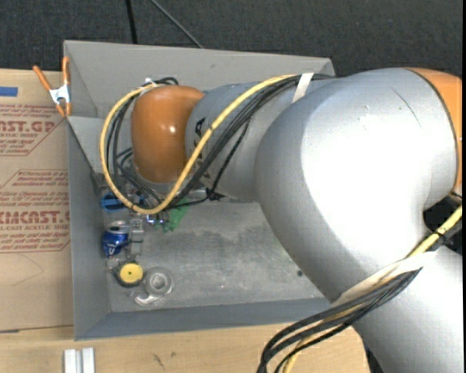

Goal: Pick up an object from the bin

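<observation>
Whether the gripper is released or clenched cannot be told: it is covered by the orange wrist cover (165,134), set over the bin's (217,278) left side. Just below the cover, a green thing (171,217) and a blue thing (109,203) are seen; their long axes cannot be made out. Toward the front-left corner, a blue-and-silver thing (116,239), a yellow disc (130,273) and a clear ring (155,284) are clustered.

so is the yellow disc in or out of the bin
In: the yellow disc lies on the bin floor, lower left.
</observation>
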You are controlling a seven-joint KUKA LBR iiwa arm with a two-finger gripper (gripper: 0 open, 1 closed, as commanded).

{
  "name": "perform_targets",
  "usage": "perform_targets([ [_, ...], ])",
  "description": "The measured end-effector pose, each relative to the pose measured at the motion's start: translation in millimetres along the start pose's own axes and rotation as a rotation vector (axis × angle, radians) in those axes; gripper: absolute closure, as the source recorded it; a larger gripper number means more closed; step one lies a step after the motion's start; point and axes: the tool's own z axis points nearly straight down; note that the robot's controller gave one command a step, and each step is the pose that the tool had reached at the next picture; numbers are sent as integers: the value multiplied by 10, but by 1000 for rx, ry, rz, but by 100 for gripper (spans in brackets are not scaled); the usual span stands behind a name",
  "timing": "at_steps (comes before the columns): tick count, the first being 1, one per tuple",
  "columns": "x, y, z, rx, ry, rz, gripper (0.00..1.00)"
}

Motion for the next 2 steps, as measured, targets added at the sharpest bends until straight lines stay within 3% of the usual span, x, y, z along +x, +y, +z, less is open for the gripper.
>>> perform_targets([
  [1,-6,19,-32,-5,-4,0,100],
  [2,257,67,-1367,-8,-10,246,100],
])
